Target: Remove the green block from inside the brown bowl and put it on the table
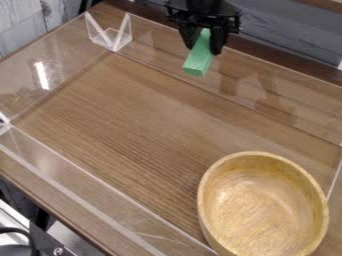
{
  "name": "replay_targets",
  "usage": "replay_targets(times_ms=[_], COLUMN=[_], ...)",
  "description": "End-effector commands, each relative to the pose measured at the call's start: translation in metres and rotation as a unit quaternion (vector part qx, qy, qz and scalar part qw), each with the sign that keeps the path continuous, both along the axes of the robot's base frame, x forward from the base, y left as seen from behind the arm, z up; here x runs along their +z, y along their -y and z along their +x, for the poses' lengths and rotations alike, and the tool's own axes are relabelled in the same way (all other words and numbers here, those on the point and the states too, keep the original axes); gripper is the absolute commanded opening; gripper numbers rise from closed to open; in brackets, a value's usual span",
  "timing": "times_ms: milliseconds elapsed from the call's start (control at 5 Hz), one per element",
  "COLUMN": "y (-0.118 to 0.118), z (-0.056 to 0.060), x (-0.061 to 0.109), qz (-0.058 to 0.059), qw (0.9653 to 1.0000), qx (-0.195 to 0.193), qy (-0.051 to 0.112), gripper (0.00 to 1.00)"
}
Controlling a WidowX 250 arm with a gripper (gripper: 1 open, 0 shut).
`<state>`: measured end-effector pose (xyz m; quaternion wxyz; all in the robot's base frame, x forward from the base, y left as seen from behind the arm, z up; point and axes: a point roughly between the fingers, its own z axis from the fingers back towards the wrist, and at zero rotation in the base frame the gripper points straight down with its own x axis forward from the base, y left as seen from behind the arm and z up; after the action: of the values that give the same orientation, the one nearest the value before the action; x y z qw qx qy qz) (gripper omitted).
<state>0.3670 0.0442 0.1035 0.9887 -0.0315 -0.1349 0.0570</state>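
Observation:
The green block (199,57) hangs tilted above the far part of the table (134,130), its upper end pinched in my black gripper (206,33), which is shut on it. The brown bowl (263,207), light tan wood with a thick rim, sits empty at the near right corner, well apart from the block and gripper.
Low clear plastic walls (54,60) edge the tabletop on all sides. A small clear triangular stand (108,33) sits at the far left corner. A grey plank wall shows beyond the far left corner.

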Motion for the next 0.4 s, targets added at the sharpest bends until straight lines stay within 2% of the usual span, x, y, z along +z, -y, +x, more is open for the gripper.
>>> replay_targets(times_ms=[0, 200], y=[-0.013, -0.022], z=[-0.008, -0.034], x=[0.016, 0.020], qz=[0.008, 0.008], qw=[0.9992, 0.9975], qx=[-0.026, -0.062], qy=[0.031, 0.031], gripper=[0.00, 0.00])
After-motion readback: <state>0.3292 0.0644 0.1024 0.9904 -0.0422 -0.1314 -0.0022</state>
